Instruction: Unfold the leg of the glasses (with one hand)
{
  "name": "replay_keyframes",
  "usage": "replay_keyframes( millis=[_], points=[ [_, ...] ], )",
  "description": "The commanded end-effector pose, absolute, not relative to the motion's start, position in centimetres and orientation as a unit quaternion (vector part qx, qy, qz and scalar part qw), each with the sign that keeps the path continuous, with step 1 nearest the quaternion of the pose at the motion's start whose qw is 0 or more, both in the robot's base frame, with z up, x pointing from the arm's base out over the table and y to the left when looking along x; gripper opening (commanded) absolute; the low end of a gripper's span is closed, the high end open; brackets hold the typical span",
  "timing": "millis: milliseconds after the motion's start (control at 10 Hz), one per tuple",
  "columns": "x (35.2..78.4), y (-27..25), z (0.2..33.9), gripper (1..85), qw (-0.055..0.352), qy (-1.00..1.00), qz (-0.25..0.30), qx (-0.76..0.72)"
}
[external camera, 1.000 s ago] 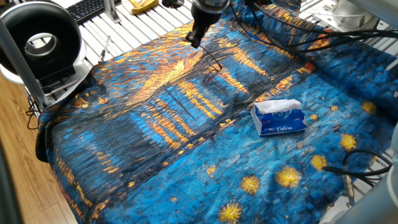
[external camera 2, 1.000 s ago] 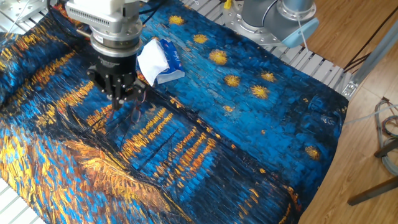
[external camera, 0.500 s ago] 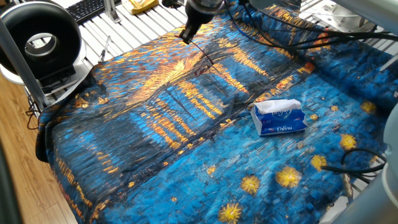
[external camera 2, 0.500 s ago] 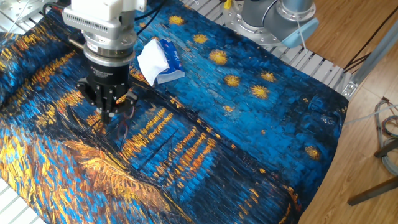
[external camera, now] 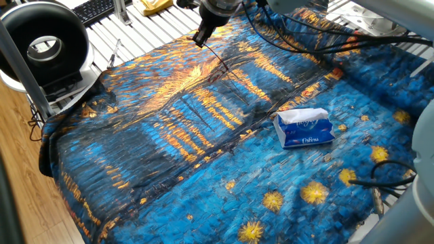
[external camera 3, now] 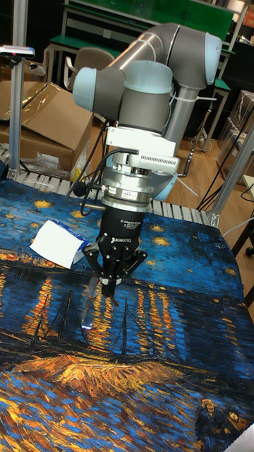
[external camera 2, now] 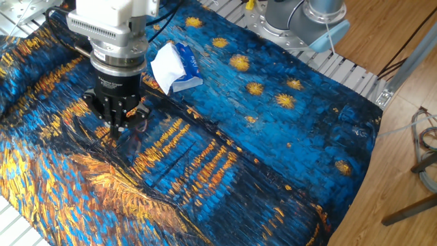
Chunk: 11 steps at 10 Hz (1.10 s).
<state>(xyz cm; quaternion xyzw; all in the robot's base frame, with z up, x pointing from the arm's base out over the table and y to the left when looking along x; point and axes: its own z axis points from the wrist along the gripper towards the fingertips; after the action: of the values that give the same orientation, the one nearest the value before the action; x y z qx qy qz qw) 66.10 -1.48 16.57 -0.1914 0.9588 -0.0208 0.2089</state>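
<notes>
The glasses (external camera: 224,68) are a thin dark wire frame hanging from my gripper above the painted blue and orange cloth (external camera: 169,156). One leg rises from the frame towards my black gripper (external camera: 202,41), whose fingers are shut together on its tip. In the other fixed view the gripper (external camera 2: 120,125) points down at a slant, with the glasses (external camera 2: 136,137) just to its right. In the tall view the fingertips meet at the gripper (external camera 3: 108,288), and the glasses (external camera 3: 88,311) slant down to their left.
A blue and white tissue pack (external camera: 304,127) lies on the cloth to the right of the glasses. A black ring-shaped device (external camera: 44,47) and a keyboard (external camera: 95,10) stand past the cloth's far left. Black cables (external camera: 319,34) trail over the far right.
The gripper has moved left and away across the cloth, drawing the leg's tip with it. The leg now stretches out longer from the frame.
</notes>
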Motion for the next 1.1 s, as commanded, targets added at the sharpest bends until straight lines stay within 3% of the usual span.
replay_keyframes(
  millis=[0, 1000],
  points=[
    [67.4, -1.4, 17.2, 1.0, 0.237, 0.953, -0.017, -0.185],
    [69.8, -1.6, 17.1, 1.0, 0.297, 0.931, -0.001, -0.214]
  ],
)
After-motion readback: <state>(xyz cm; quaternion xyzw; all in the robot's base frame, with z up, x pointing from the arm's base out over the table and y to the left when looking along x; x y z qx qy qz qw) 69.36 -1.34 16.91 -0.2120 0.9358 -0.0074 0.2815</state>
